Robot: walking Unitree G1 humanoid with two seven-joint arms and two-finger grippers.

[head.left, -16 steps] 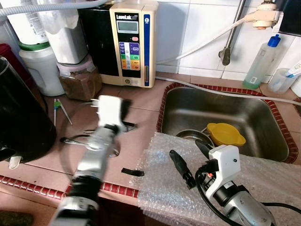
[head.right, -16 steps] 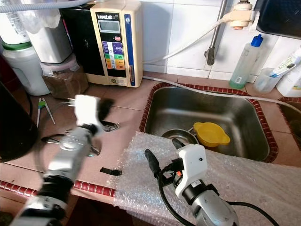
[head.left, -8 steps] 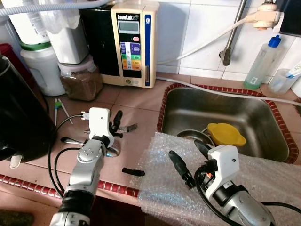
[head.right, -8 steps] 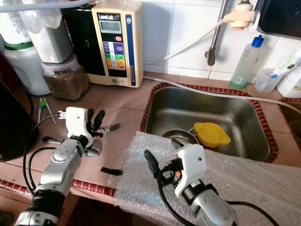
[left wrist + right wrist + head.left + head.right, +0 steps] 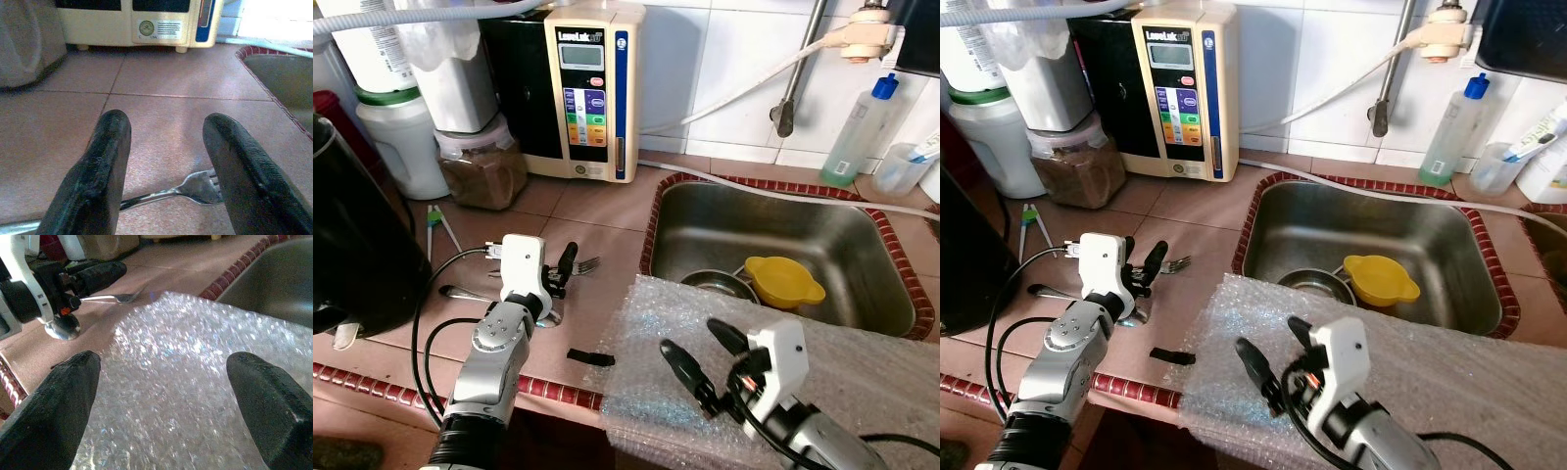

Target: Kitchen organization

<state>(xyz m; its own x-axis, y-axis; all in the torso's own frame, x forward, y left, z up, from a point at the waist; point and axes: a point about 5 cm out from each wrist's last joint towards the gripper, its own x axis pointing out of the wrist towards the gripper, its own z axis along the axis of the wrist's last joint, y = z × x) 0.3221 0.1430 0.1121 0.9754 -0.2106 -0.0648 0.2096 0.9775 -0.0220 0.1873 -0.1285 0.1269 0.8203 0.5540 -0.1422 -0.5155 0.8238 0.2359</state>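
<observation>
Pink-brown tiled counter (image 5: 597, 211) with a red mosaic edge, and on it, at about 9 o'clock of the head view, the left gripper (image 5: 164, 161) low over a fork (image 5: 195, 188). Jaws spread wide, one black finger over the fork's handle and the other by its tines, pinching nothing; tines pointing toward the steel sink (image 5: 803, 230) at 2 o'clock. Just beside the gripper, toward 8 o'clock, a spoon (image 5: 470, 293) lying flat on the tile. Near the counter edge at 6 o'clock, a small black strip (image 5: 590, 357). Clear bubble wrap (image 5: 1449, 362) spread across the front corner of the sink and over the counter edge, from 5 to 4 o'clock. Right gripper (image 5: 171, 396) hanging above this wrap, fingers far apart, holding nothing. Inside the sink, a yellow bowl (image 5: 783, 279) upside down next to a metal bowl (image 5: 710, 283) partly hidden under the wrap. At 11 o'clock, against the white wall tiles, a cream and black water machine (image 5: 587, 88), with a jar of brown powder (image 5: 480, 166) and a white container (image 5: 399, 137) on its left side. At 1 o'clock, a clear bottle with a blue cap (image 5: 862, 122).
</observation>
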